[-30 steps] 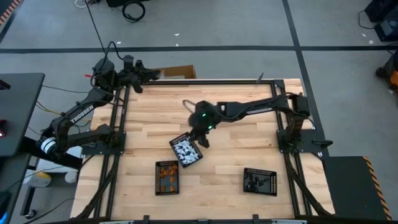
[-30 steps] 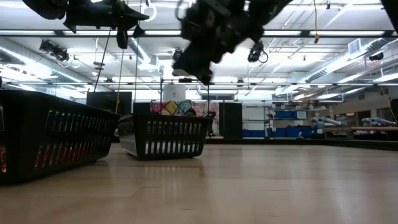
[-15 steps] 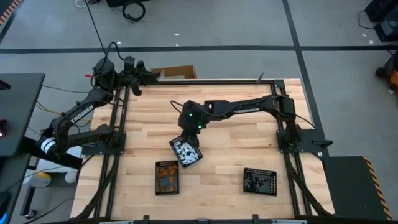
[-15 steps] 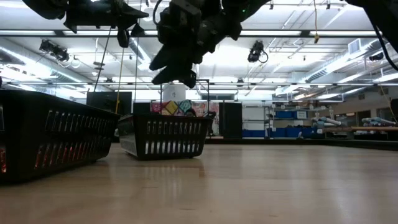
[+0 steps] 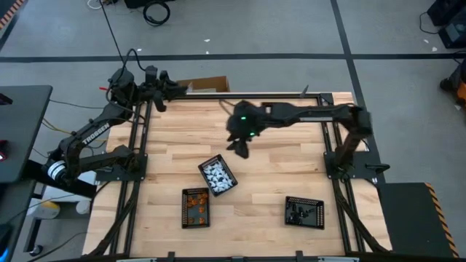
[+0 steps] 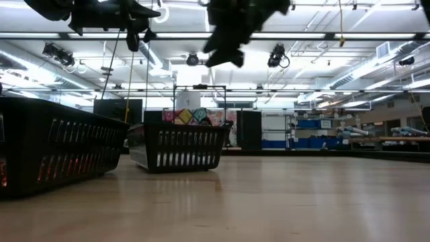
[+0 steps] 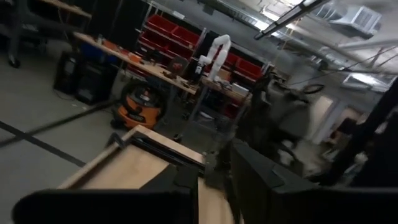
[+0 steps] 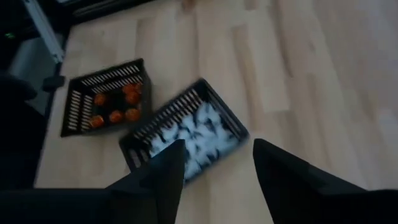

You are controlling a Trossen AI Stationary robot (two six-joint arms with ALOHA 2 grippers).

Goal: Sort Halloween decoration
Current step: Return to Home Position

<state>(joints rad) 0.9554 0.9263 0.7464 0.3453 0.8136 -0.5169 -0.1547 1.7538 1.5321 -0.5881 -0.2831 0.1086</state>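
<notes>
My right pincer hangs spread wide and empty, touching nothing, above bare bench just beyond the middle tray. The white pieces lie heaped in that tray, and the orange pieces sit in the neighbouring tray. Half a second ago I hovered at the middle tray's far rim. Now I have drawn back and climbed to the low view's top edge. That view shows only slotted tray walls, while my wrist view looks down inside. Only the high view shows the third tray with the black pieces. My left pincer waits at the bench's far left corner; it is only slightly open.
</notes>
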